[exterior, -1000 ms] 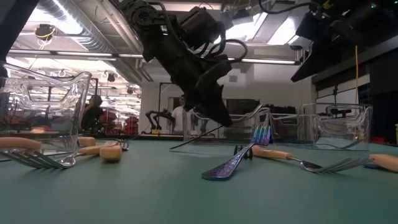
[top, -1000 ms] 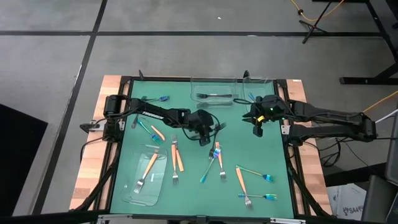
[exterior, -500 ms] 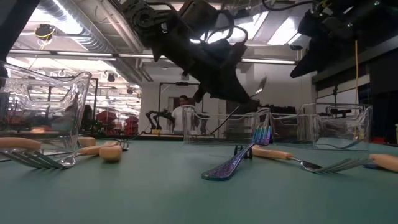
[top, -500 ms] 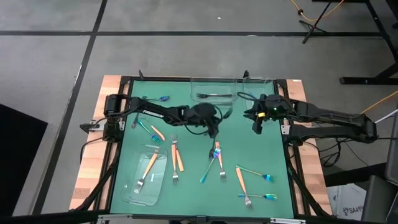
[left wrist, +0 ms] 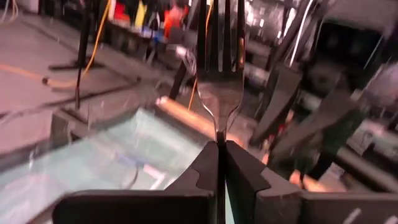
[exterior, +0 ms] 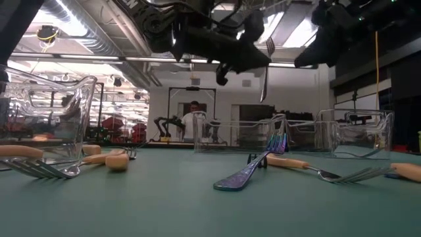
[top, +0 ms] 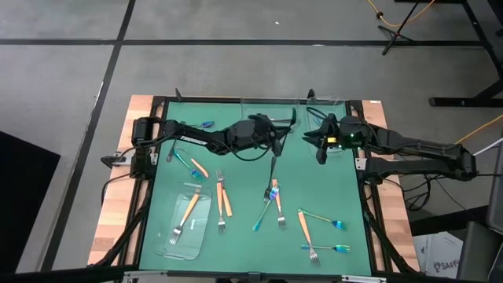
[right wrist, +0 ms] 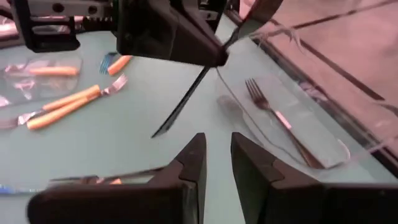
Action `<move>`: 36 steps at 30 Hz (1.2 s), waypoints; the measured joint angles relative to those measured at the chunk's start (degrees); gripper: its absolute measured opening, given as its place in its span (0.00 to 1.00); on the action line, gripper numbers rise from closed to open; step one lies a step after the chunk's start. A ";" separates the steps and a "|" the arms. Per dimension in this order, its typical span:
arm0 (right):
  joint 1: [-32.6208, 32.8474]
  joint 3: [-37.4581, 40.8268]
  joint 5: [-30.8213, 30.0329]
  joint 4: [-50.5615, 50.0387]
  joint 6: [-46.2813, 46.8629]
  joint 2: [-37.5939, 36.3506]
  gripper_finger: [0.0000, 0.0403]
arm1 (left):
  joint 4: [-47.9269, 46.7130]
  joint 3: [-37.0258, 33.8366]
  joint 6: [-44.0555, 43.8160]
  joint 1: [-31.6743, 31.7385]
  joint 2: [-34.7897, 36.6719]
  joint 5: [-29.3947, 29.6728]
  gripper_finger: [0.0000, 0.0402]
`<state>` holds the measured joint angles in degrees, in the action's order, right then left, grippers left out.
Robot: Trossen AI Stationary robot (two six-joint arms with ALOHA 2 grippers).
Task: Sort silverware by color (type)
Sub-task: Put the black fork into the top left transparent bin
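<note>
My left gripper [top: 280,135] is shut on a black fork [exterior: 266,69] and carries it high above the green mat, close to the clear far tray [top: 250,110]. Another black fork [right wrist: 273,115] lies in that tray. Orange-handled forks [top: 224,196] and blue-teal pieces [top: 263,216] lie flat and scattered on the mat. At the far right, my right gripper [right wrist: 216,155] hovers with a narrow gap between its fingers and nothing in it. My left gripper pinches the black fork's neck [left wrist: 219,127], just below the head, between its two fingertips. The fingers come in level and lie across the fork. The head [left wrist: 221,56] stands above them with the tines up. The handle [right wrist: 183,102] slants down below, clear of the mat.
A clear tray [top: 177,236] at the near left holds an orange-handled fork. A second clear tray [top: 338,102] stands at the far right, by my right gripper. Loose forks cover the mat's middle and near right [top: 326,249]. A person shows in the room beyond.
My left gripper has risen and moved toward the far edge and the far tray, tipping from pointing down to level. The black fork came up with it: its handle end, near the mat a second ago, now hangs clear, and its head has swung up.
</note>
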<state>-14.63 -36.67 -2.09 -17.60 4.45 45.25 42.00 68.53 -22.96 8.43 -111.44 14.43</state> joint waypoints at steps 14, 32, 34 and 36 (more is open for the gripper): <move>0.00 -0.07 2.78 17.88 0.48 6.85 0.16 | 10.53 0.00 0.62 -0.02 0.05 1.72 0.03; 0.02 -0.04 -2.71 26.04 0.39 14.42 0.16 | 11.73 0.04 0.76 -0.13 0.07 4.62 0.03; 0.01 -0.04 -3.00 27.30 0.38 15.04 0.16 | 11.65 0.04 0.72 -0.12 0.07 4.95 0.03; 0.00 -0.04 -3.13 28.77 0.37 15.79 0.16 | 11.65 0.04 0.73 -0.15 0.07 5.15 0.03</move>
<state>-14.63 -36.71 -5.22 11.17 4.82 61.04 53.65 68.58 -22.23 8.27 -111.37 19.58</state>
